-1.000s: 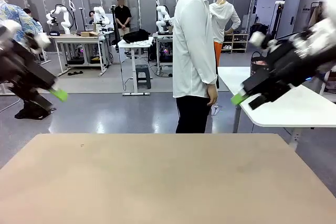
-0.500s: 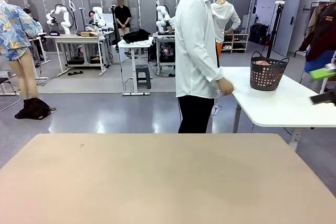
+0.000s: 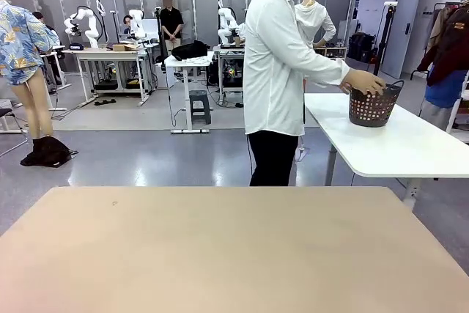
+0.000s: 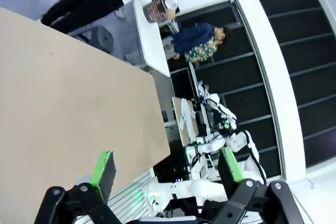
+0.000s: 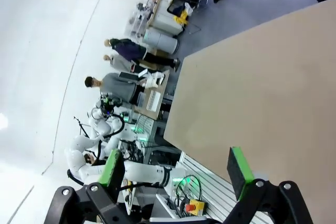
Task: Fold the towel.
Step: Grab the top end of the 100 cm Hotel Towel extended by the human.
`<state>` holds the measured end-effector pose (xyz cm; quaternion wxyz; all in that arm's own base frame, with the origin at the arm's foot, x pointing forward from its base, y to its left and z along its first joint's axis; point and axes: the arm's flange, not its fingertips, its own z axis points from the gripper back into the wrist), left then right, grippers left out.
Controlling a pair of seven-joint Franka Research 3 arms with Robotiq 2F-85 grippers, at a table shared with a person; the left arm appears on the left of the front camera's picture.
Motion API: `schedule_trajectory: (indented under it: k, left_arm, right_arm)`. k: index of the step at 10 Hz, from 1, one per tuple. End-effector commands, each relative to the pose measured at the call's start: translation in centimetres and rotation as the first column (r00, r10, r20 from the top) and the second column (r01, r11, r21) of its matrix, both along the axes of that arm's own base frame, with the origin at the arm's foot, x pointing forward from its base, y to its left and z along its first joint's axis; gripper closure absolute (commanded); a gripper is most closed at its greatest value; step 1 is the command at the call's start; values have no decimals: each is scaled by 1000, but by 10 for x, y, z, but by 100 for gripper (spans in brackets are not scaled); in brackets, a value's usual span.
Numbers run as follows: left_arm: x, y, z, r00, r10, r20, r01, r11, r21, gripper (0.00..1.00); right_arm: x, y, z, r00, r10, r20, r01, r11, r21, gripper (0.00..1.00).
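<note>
Over to the left claw: in its wrist view the green pads stand wide apart, gripping nothing, with the beige surface stretching out beyond them. Same story for the right claw, spread wide and holding nothing. On the far side of that surface a person in a white shirt turns toward a white side surface, one hand on the rim of the black basket. The towel looks to be inside that basket, just a pinkish glimpse through its holes.
</note>
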<state>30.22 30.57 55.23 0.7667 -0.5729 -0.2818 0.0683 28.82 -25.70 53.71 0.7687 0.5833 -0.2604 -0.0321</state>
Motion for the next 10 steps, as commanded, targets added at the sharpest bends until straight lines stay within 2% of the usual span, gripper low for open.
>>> schedule_trajectory:
  k: [1,2,3,10]
  left_arm:
    - [8,6,14,1000,-3,18,3,1000,27,0]
    - [12,3,16,999,-20,41,18,999,46,0]
    - [-1,8,4,1000,18,-1,-18,1000,8,0]
    - [-1,8,4,1000,18,-1,-18,1000,8,0]
  right_arm:
    - [4,5,6,999,-6,33,6,1000,-5,0]
    - [0,0,0,1000,0,0,0,1000,0,0]
    - [0,0,0,1000,0,0,0,1000,0,0]
    - [0,0,0,1000,0,0,0,1000,0,0]
